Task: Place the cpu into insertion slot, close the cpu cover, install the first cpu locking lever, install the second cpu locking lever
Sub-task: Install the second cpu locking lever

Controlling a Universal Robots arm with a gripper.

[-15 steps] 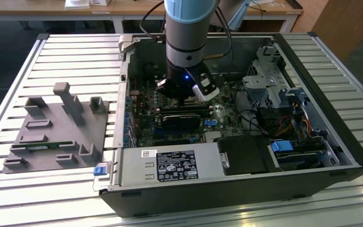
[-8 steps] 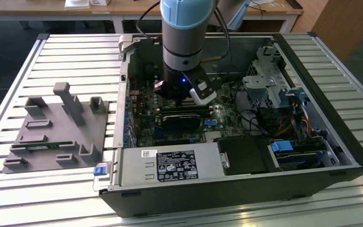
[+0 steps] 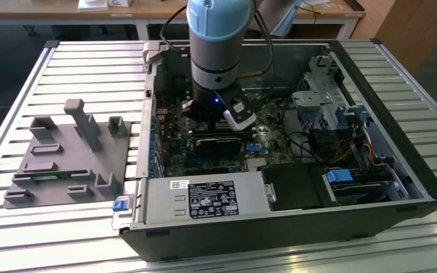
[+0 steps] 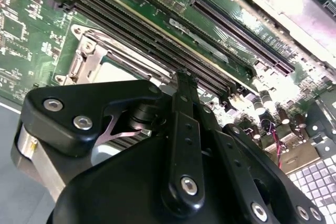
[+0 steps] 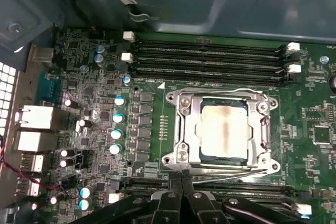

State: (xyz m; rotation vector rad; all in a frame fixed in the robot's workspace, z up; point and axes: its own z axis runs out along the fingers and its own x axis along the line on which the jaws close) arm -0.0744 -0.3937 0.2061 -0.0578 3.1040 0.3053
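CPU (image 5: 224, 132) already seated in insertion slot (image 5: 207, 157), cpu cover (image 5: 185, 124) down over it, so step in hand looks like the locking levers. End effector (image 5: 181, 178) closed, fingertips together and holding nothing, poised just beside the socket's edge at a thin lever rod (image 5: 247, 172). Arm stands vertical over motherboard (image 5: 152, 72) inside computer case (image 3: 400, 170).
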